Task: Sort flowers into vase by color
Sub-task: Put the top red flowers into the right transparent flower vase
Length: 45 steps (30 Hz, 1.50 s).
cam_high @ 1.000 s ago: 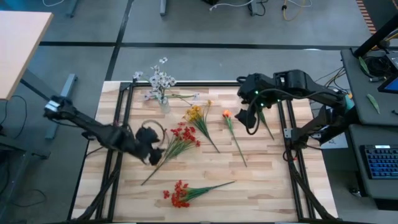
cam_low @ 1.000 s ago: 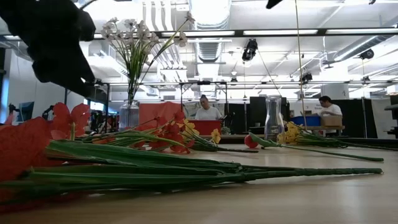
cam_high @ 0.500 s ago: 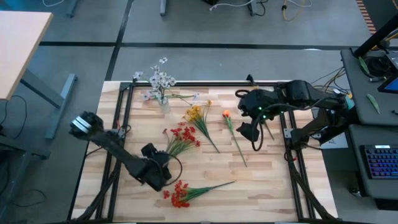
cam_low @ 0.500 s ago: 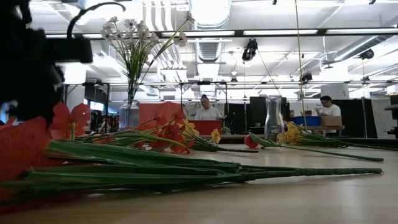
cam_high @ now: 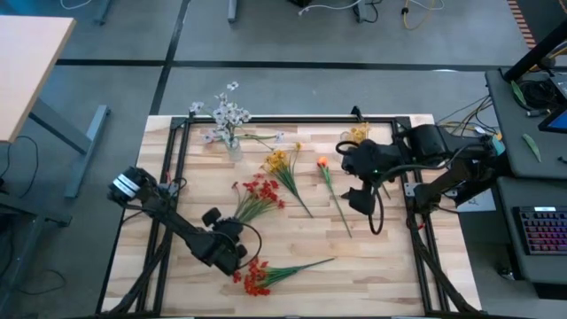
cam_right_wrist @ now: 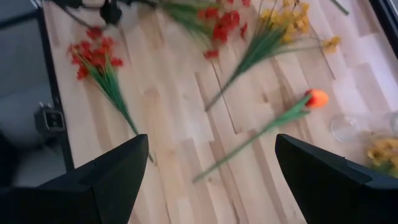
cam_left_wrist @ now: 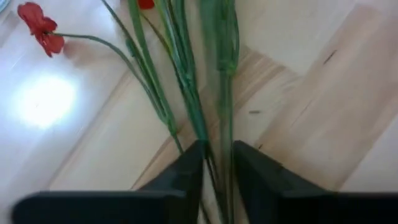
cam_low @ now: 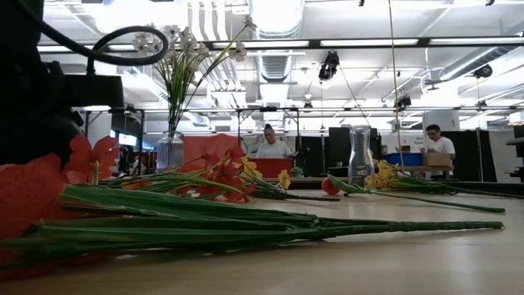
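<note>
While green stems (cam_left_wrist: 217,87) lie between left claw (cam_left_wrist: 217,163) fingers.

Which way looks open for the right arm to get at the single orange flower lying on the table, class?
Probably yes, from above. The right hand hangs open just beside the orange flower, whose stem lies alone on bare wood between the yellow spray and that hand. Nothing covers it.

The left arm reaches low across the table (cam_high: 381,266) from its left edge, its left gripper (cam_left_wrist: 216,163) down at the board — fingers (cam_left_wrist: 186,171) drawn close together, a narrow gap between. The right gripper (cam_right_wrist: 208,165) hangs above the table's right half, fingers spread wide.
</note>
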Motion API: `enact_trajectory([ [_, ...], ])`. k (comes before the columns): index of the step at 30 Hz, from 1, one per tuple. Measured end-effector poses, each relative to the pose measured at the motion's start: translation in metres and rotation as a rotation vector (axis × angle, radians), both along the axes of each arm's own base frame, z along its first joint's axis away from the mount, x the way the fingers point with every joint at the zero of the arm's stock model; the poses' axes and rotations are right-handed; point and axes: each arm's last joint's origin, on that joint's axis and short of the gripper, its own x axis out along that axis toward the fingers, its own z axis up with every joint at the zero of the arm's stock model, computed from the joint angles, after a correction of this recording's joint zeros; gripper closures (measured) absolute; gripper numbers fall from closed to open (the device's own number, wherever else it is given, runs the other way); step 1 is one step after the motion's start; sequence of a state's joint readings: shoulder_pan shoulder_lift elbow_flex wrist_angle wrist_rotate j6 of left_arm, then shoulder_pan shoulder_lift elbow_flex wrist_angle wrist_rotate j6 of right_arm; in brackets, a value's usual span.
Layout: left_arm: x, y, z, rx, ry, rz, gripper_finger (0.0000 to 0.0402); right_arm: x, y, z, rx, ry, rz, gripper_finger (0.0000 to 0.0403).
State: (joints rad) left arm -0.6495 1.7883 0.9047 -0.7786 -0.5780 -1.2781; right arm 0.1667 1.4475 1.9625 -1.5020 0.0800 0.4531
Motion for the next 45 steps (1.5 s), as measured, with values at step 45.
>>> enact_trajectory([
  [45,0.035,0.043,0.124,0.363,-1.103,-0.52,0.0402,0.012,0.002,-0.21,-0.218,-1.079,0.182,0.0076],
])
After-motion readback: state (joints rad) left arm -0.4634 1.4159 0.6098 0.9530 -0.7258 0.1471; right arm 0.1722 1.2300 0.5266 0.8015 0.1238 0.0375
